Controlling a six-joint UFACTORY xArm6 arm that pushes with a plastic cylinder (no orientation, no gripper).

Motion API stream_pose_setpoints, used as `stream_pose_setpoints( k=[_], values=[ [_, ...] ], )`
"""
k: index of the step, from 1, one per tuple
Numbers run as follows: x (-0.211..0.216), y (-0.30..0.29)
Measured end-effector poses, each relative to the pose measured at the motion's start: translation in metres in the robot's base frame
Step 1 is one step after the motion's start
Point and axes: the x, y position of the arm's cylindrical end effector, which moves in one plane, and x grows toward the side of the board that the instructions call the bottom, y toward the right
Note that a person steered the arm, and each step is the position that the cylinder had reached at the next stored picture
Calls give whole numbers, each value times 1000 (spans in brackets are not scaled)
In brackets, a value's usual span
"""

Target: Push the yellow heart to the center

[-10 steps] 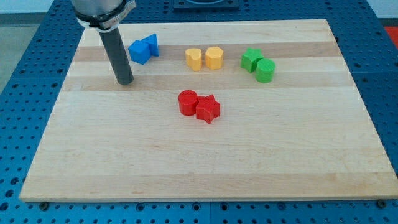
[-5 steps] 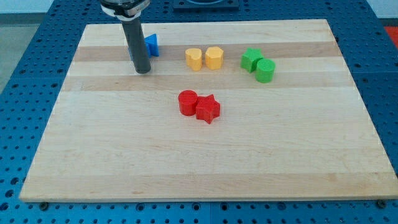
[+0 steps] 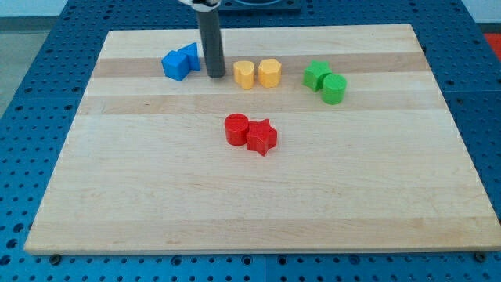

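Note:
The yellow heart (image 3: pixel 245 74) lies near the view's top, left of centre, with a yellow hexagonal block (image 3: pixel 270 72) just to its right. My tip (image 3: pixel 216 75) rests on the wooden board (image 3: pixel 250 196) just left of the yellow heart, a small gap apart, and right of the two blue blocks (image 3: pixel 180 61). The rod rises straight up out of the view's top.
A red cylinder (image 3: pixel 236 128) and a red star (image 3: pixel 262 137) sit together near the board's middle. A green star-like block (image 3: pixel 316 74) and a green cylinder (image 3: pixel 334 88) sit at the upper right. Blue perforated table surrounds the board.
My tip has moved toward the view's right and slightly up, passing in front of the blue blocks to stand between them and the yellow heart. No block has moved.

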Motion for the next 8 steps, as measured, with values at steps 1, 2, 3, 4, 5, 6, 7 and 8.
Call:
stream_pose_setpoints(
  k=[1,2,3,4,5,6,7,8],
  values=[
    [-9,5],
    [-19,22],
    [-24,34],
    [-26,34],
    [-26,40],
    [-21,44],
    [-18,44],
    [6,44]
  ],
)
